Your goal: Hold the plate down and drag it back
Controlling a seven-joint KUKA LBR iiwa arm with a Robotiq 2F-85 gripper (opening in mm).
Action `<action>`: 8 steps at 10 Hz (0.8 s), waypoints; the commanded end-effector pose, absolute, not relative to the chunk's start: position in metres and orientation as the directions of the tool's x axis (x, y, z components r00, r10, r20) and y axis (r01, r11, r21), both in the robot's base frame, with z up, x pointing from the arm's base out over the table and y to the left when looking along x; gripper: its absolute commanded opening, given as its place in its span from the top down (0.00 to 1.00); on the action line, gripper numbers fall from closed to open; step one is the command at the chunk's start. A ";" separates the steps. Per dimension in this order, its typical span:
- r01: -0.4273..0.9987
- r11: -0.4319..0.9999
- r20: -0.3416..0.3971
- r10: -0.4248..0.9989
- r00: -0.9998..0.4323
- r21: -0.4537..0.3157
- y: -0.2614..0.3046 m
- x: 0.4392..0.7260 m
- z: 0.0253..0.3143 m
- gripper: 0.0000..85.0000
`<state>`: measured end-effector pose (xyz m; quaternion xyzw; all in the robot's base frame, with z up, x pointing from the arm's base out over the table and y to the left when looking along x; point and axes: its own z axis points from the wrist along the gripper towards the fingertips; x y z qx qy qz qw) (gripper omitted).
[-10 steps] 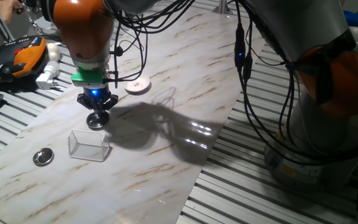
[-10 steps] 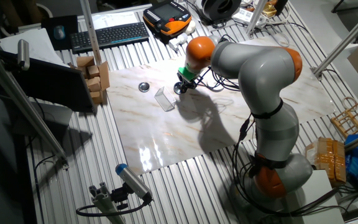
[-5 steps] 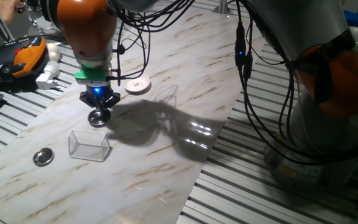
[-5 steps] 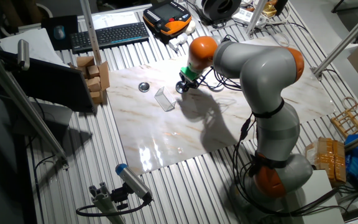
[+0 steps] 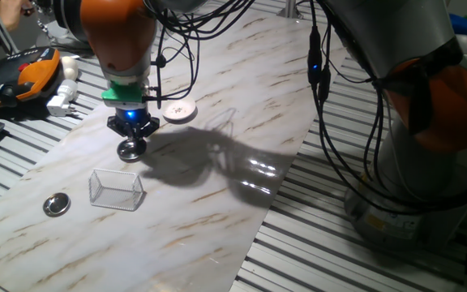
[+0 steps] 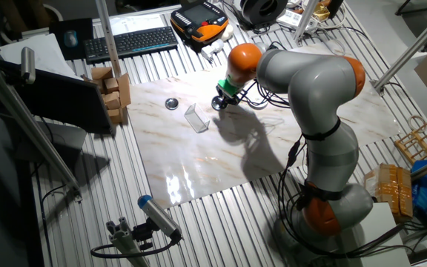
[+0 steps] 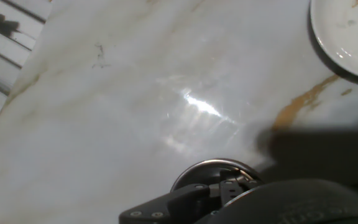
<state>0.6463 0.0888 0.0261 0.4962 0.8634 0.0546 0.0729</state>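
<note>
Above the marble tabletop (image 5: 217, 186), the gripper (image 5: 133, 132) is hanging over a shiny metal disc (image 5: 130, 149); its fingers are fully shut. Just beyond, the plate (image 5: 180, 111) is lying untouched.

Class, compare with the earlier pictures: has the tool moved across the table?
Yes. The tool has shifted away from the clear box and toward the plate, both of which stayed put.
</note>
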 end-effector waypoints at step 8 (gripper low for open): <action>0.846 0.507 -0.072 0.862 -0.502 0.167 0.076 0.648 0.025 1.00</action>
